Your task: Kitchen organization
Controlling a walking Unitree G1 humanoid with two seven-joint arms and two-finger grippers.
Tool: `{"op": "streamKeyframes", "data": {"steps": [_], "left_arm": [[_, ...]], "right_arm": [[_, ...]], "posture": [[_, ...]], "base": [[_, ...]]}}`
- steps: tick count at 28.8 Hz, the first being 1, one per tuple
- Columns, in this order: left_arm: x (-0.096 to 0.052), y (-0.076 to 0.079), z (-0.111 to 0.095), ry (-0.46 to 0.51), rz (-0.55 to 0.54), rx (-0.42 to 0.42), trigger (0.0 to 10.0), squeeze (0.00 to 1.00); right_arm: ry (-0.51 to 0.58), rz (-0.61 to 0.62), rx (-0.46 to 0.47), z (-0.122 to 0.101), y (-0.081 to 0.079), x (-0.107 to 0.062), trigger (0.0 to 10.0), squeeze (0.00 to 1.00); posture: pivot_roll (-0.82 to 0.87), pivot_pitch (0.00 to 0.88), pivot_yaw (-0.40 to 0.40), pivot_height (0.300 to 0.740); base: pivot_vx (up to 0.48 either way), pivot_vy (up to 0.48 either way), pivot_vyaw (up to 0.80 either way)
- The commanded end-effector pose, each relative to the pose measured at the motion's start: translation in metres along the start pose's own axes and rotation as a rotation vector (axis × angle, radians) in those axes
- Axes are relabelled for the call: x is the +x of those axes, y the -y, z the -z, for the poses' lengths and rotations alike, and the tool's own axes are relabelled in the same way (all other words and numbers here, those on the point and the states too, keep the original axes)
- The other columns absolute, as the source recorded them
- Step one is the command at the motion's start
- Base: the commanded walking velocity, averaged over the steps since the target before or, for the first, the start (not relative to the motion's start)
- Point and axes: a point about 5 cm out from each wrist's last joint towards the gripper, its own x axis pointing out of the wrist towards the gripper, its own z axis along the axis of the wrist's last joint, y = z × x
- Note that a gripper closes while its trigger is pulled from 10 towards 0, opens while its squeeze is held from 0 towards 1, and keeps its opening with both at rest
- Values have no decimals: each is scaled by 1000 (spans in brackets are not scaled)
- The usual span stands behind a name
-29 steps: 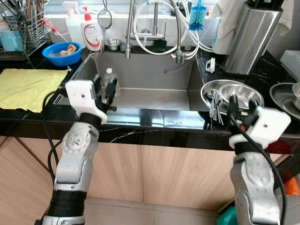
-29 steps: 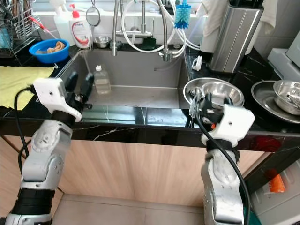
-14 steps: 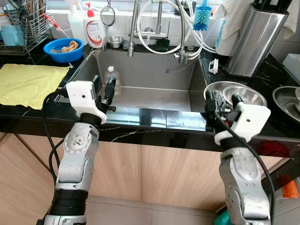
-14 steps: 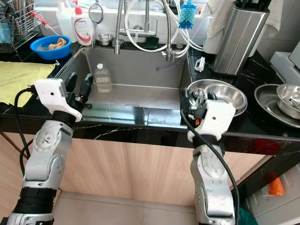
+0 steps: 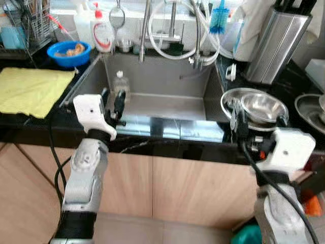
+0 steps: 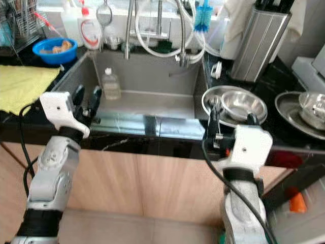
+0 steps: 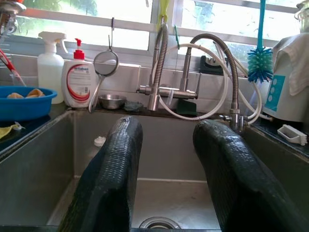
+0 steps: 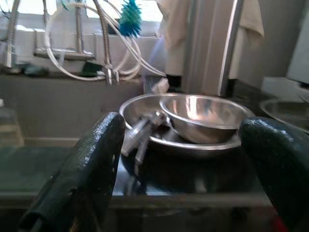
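Facing the steel sink [image 5: 162, 84], the robot holds both grippers over the black counter's front edge. The left gripper [image 5: 112, 99] has its two fingers spread, empty, pointing at one small clear bottle [image 5: 118, 83] standing in the basin. The right gripper [image 5: 259, 119], fingers wide apart and empty, points at two nested steel bowls [image 8: 203, 116] with utensils [image 8: 140, 135] beside the sink.

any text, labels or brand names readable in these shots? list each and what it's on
No text can be read in any view.
Pump soap bottle: red and white label with printing, too small and blurred to read.
White spray bottle: no label visible.
Clear bottle in the sink: no readable label.
White appliance with a teal panel: small white marks, too blurred to read.
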Motion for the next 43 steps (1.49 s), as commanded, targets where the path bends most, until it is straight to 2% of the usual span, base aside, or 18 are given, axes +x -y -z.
{"op": "streamKeyframes", "data": {"steps": [1, 11, 17, 29, 37, 38, 39, 40, 42, 43], "left_arm": [[1, 5, 1, 1, 31, 20, 10000, 0], [0, 13, 0, 13, 63, 46, 10000, 0], [0, 14, -2, 27, 61, 49, 10000, 0], [-2, 13, 0, 21, 56, 53, 10000, 0], [-1, 13, 0, 20, 51, 60, 10000, 0], [-1, 13, 0, 19, 50, 61, 10000, 0], [-1, 12, 0, 19, 50, 63, 10000, 0], [-1, 12, -1, 19, 49, 65, 10000, 0], [-2, 12, 0, 18, 47, 70, 10000, 0], [-2, 12, 0, 18, 47, 71, 10000, 0]], "right_arm": [[1, 3, 9, 1, 2, 3, 10000, 0], [-12, -43, 44, 11, 0, 16, 10000, 0], [35, -115, 105, 5, -8, 24, 10000, 0], [-42, -33, 62, 29, 8, 19, 10000, 0], [-41, -31, 62, 31, 8, 21, 10000, 0], [-40, -28, 60, 31, 8, 21, 9882, 0], [-38, -27, 60, 31, 8, 22, 8667, 0], [-37, -26, 59, 31, 8, 22, 8588, 0], [-34, -26, 57, 30, 8, 23, 10000, 0], [-33, -26, 57, 30, 7, 23, 10000, 0]], "posture": [[-14, 0, -40, 740], [0, 0, -47, 740], [13, 0, -53, 740], [9, 0, -55, 740], [13, 0, -57, 740], [15, 0, -57, 740], [15, 0, -57, 740], [15, 0, -58, 740], [17, 0, -58, 740], [17, 0, -59, 740]], "base": [[0, 0, 0], [0, 0, 0], [0, 0, 0], [0, 0, 0], [0, 0, 0], [0, 0, 0], [0, 0, 0], [0, 0, 0], [0, 0, 0], [0, 0, 0]]}}
